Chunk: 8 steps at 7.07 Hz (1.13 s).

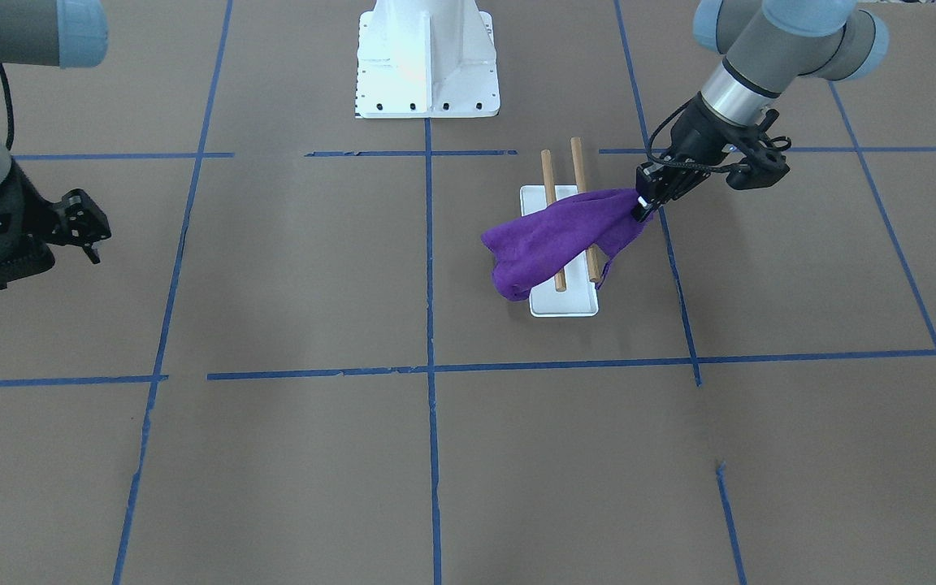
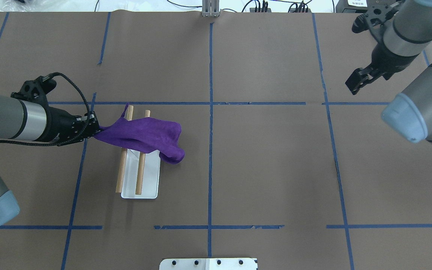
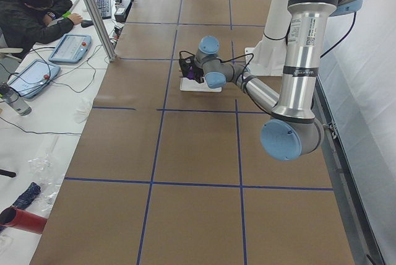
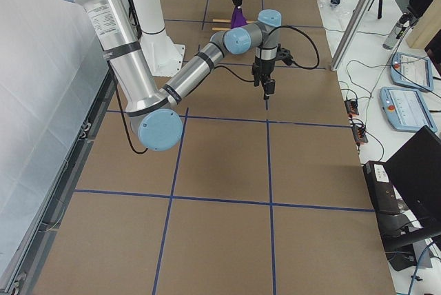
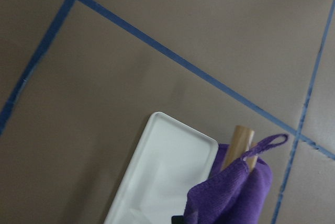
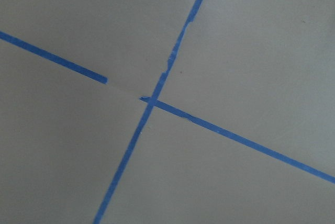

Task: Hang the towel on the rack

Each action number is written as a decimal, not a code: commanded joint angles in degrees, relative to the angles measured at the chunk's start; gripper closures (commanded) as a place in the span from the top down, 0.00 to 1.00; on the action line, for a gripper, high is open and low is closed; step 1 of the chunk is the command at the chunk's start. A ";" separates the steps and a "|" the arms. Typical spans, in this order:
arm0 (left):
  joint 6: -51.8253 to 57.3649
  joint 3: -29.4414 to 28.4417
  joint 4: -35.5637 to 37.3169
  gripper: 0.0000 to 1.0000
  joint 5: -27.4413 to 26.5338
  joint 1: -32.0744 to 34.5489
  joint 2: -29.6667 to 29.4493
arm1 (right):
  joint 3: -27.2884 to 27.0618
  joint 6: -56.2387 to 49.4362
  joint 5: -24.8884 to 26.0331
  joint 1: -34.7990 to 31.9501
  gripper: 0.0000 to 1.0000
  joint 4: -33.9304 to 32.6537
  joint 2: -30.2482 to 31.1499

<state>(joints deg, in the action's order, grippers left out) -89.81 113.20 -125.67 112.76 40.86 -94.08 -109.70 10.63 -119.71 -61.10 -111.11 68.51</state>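
Note:
A purple towel [image 2: 144, 135] lies draped across the two wooden rods [image 2: 140, 176] of the rack, whose white base [image 2: 141, 192] sits left of the table's centre. One end of the towel sags down past the rods on the side away from my left gripper. My left gripper [image 2: 96, 129] is shut on the towel's other corner, beside the rack and about level with the rods. In the front view the towel [image 1: 557, 236] spans both rods [image 1: 549, 171] over the base [image 1: 565, 307], with the left gripper [image 1: 645, 207] at its end. My right gripper [image 2: 354, 84] hangs far away, open and empty.
The white bolted robot pedestal [image 1: 427, 65] stands behind the rack. Blue tape lines [image 2: 210, 112] grid the brown table. An operator [image 3: 31, 5] sits at a side desk with tablets [image 3: 68, 47], beyond the table's far edge.

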 commanded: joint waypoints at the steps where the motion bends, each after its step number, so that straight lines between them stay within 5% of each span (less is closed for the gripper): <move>1: 4.90 -2.00 -4.22 0.00 -0.09 0.71 3.03 | 1.86 -7.54 -2.63 -4.28 1.00 0.11 2.14; 2: 4.82 -2.71 -5.11 0.36 -0.17 0.71 2.51 | 1.86 -9.21 -2.64 -5.33 1.00 0.11 2.93; 3: 4.82 -2.72 -5.11 0.99 -0.61 0.63 2.07 | 2.12 -9.83 -2.72 -5.78 1.00 0.11 2.94; 5: 19.29 -2.81 -4.42 1.00 0.09 2.46 3.37 | 3.70 -10.45 -5.26 -8.40 1.00 0.19 3.73; 8: 61.45 -7.63 3.54 1.00 11.93 22.18 6.02 | 8.79 -24.66 -8.70 -17.88 1.00 0.37 8.99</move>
<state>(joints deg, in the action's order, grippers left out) -45.59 107.52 -126.51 120.64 54.89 -88.44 -102.92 -9.16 -127.50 -75.10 -110.84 75.34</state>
